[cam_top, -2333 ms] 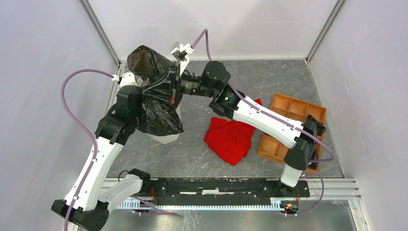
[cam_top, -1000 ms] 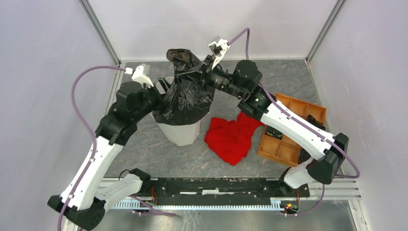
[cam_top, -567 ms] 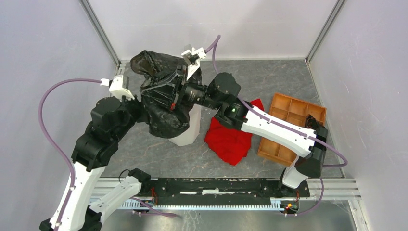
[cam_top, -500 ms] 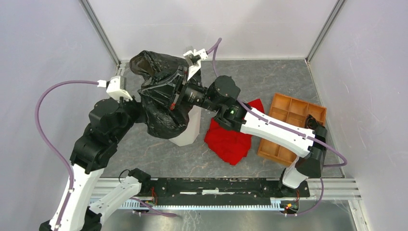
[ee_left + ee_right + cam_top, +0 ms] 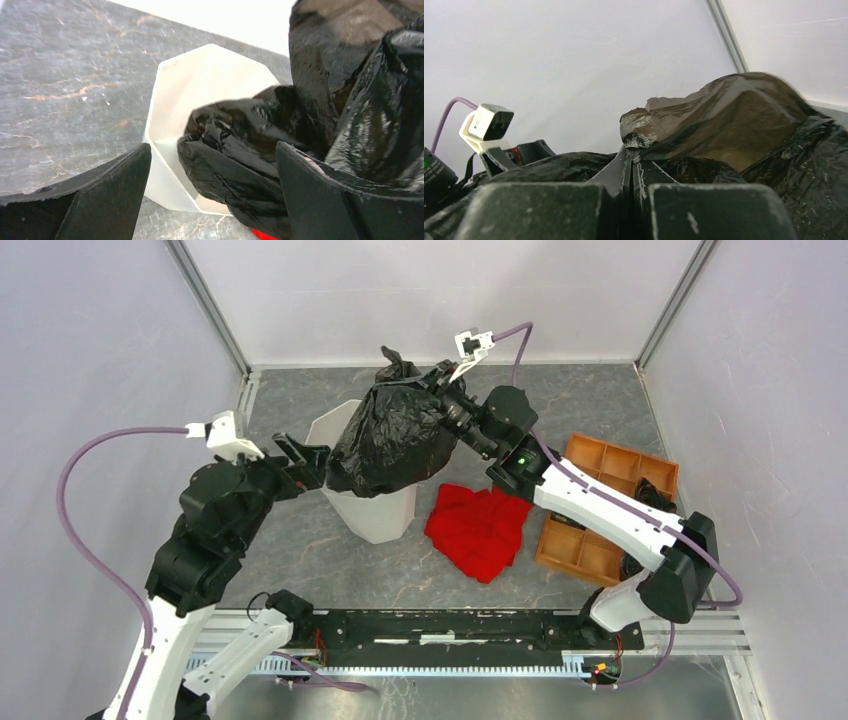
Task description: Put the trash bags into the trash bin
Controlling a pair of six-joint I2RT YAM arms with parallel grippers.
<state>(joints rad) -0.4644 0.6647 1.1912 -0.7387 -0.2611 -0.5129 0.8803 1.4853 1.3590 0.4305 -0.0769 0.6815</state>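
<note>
Holding anything, the right end effector [image 5: 631, 186]?
— Yes: its jaws are pinched together on a top fold of the black bag [image 5: 395, 435], which hangs bunched from it.
Where is the bag against the bin [image 5: 372, 515]?
— Over the right side of the rim. In the left wrist view its lowest fold dips inside the opening, and the left part of the opening shows bare white. The bin stands upright toward the far left corner of the tabletop [image 5: 330, 570].
And the left end effector [image 5: 306, 462]?
— Spread wide, gripping nothing, just beside the bin's left rim.
Anything else?
— A red cloth [image 5: 480, 530] lies right of the bin, and an orange tray [image 5: 620, 465] sits near the right edge.
</note>
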